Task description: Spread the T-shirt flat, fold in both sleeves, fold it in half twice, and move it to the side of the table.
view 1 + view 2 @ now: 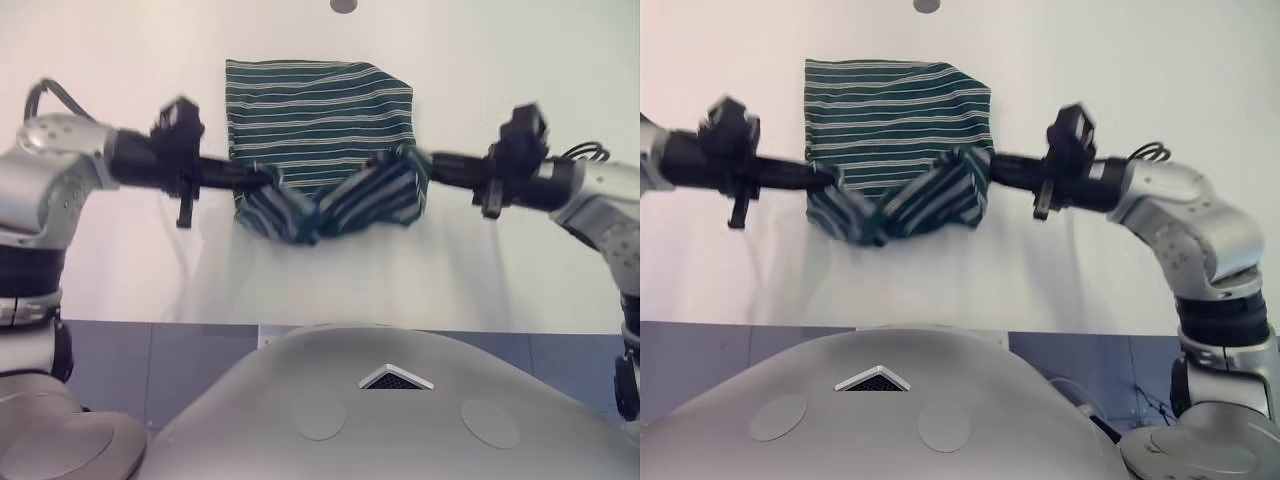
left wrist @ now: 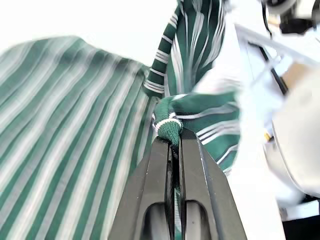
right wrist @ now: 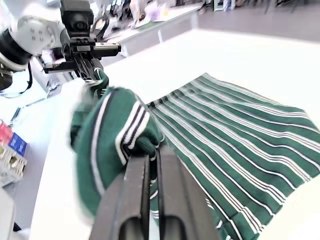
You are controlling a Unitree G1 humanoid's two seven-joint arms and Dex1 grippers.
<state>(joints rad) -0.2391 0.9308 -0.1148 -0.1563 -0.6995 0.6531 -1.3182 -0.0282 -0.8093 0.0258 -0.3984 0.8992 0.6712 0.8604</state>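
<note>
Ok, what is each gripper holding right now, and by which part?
Both hold the T-shirt by its near edge: left gripper at the left end, right gripper at the right end.

Green white-striped T-shirt flat on far side; near edge lifted, bunched, sagging in mid.

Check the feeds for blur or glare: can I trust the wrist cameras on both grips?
Left wrist view: left end effector sharp, shut on the T-shirt hem; cloth around it smeared, far side washed out. Right wrist view: right end effector clear, bunched cloth beside it blurred, flat stripes crisp. Left eye view: table glares white, faint shadow under the lifted cloth.
</note>
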